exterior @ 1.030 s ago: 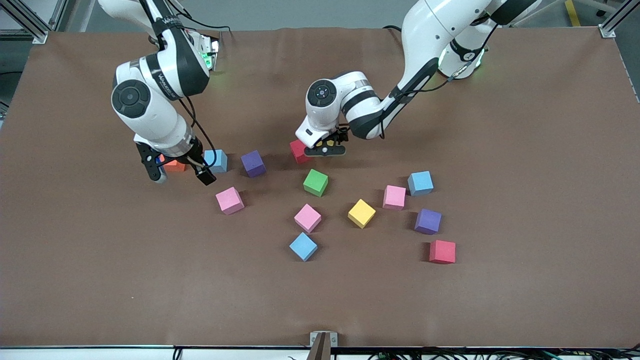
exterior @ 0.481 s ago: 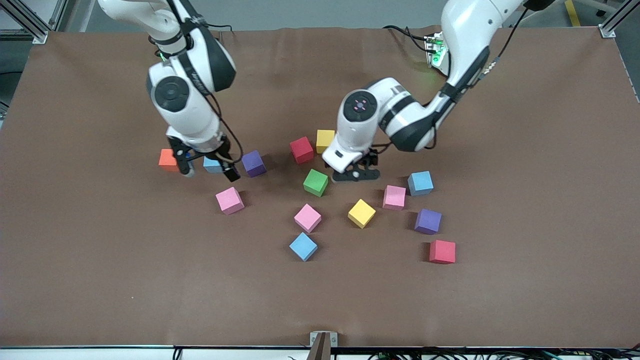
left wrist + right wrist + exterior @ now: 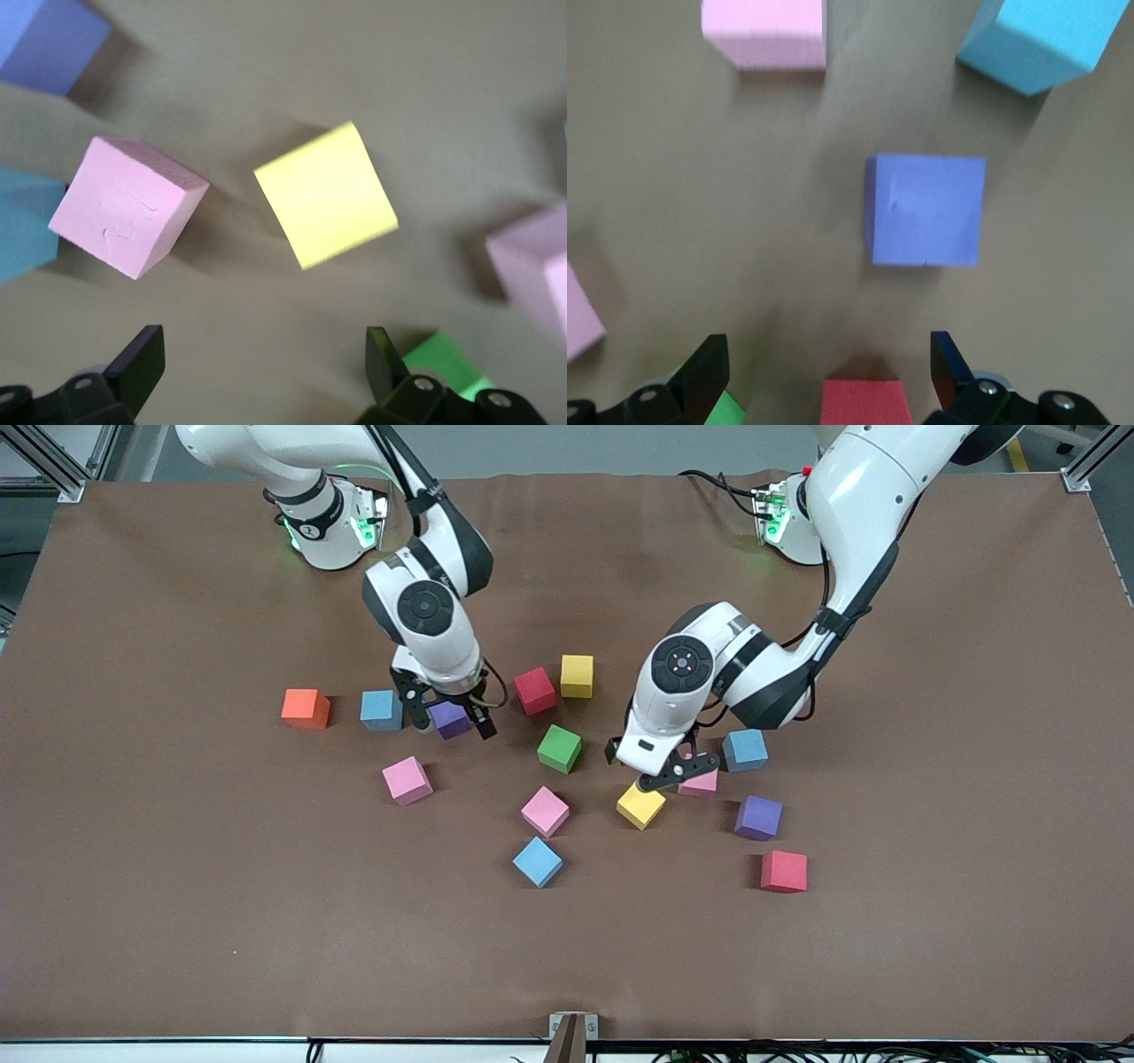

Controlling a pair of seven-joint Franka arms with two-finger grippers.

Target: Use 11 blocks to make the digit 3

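Jaws gape: left gripper [image 3: 657, 766] above yellow block [image 3: 640, 805], right gripper [image 3: 452, 722] above purple block [image 3: 450, 719].

Blocks [image 3: 559, 747] — pink, red, yellow, purple, green, blue; orange cube [image 3: 306, 708].

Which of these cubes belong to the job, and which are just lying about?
Job: small matte cubes: pink, red, yellow, purple, green, light blue; open left gripper over that yellow, open right gripper over that purple.
Lying about: orange matte cube; probably two of three light blue cubes.
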